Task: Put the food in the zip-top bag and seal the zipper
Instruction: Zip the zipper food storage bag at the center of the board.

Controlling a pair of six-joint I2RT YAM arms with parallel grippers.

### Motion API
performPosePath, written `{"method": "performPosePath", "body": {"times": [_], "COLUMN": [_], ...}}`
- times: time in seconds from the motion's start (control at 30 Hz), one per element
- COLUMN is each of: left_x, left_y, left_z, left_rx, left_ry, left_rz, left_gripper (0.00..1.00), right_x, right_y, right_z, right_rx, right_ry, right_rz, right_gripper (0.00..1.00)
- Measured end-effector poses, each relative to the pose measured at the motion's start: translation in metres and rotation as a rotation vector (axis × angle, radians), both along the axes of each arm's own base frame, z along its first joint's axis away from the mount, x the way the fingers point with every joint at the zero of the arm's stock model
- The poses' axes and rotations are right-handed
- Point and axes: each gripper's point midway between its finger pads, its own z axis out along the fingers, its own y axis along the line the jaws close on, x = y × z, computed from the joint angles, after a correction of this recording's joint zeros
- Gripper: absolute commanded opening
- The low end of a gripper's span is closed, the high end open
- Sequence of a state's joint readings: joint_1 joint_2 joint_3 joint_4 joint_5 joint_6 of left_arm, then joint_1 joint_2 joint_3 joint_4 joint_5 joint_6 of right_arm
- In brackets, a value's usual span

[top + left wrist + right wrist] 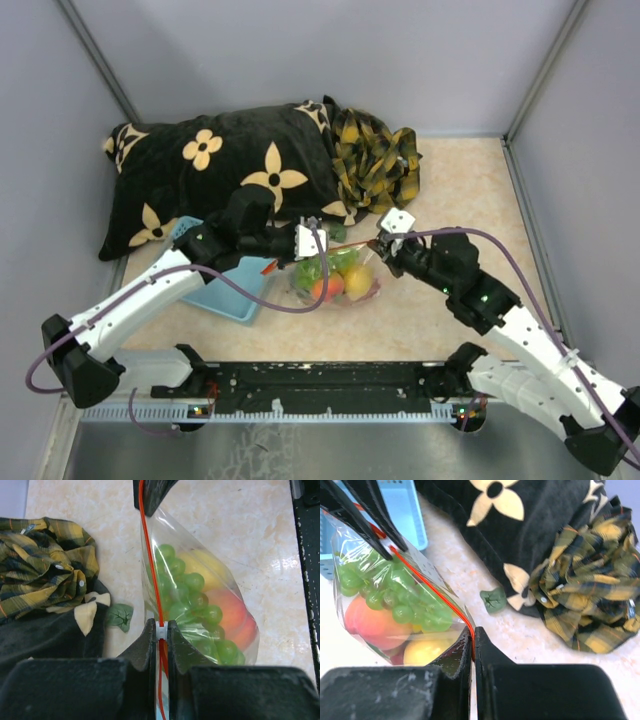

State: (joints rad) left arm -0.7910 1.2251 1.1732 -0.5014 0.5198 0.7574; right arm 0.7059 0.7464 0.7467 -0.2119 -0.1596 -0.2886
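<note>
The clear zip-top bag [338, 275] hangs between my two grippers above the table. Inside it lies the food: green grapes [192, 600], an orange-red fruit [231, 616] and a yellow fruit [422, 652]. The red-orange zipper [151, 575] runs taut from one gripper to the other. My left gripper [161, 626] is shut on the white slider at the zipper's left end; it also shows in the top view [312, 240]. My right gripper [473, 632] is shut on the zipper's right end, also in the top view [384, 243]. A green toy leaf [119, 616] lies on the table outside the bag.
A light-blue basket [232, 290] sits under my left arm. A black pillow with cream flowers [215, 170] and a yellow plaid cloth [375, 160] lie at the back. Grey walls close in the left, back and right.
</note>
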Motion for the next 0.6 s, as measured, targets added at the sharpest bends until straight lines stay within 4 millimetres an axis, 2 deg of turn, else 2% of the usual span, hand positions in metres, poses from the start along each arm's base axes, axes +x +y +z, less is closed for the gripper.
{"method": "performPosePath", "body": {"times": [0.3, 0.53, 0.57, 0.6], "left_x": [0.014, 0.019, 0.018, 0.018], "left_y": [0.022, 0.042, 0.042, 0.042], "left_z": [-0.006, -0.010, -0.011, -0.011], "left_rx": [0.019, 0.027, 0.028, 0.028], "left_ry": [0.006, 0.009, 0.011, 0.014], "left_rz": [0.104, 0.166, 0.166, 0.164], "left_gripper": [0.01, 0.00, 0.00, 0.00], "right_x": [0.008, 0.009, 0.008, 0.007], "right_y": [-0.032, -0.043, -0.043, -0.042], "right_z": [0.004, -0.012, -0.014, -0.015], "right_rx": [0.018, -0.024, -0.031, -0.033], "right_ry": [0.001, 0.045, 0.050, 0.055], "right_rz": [-0.136, -0.181, -0.174, -0.165], "right_gripper": [0.00, 0.00, 0.05, 0.14]}}
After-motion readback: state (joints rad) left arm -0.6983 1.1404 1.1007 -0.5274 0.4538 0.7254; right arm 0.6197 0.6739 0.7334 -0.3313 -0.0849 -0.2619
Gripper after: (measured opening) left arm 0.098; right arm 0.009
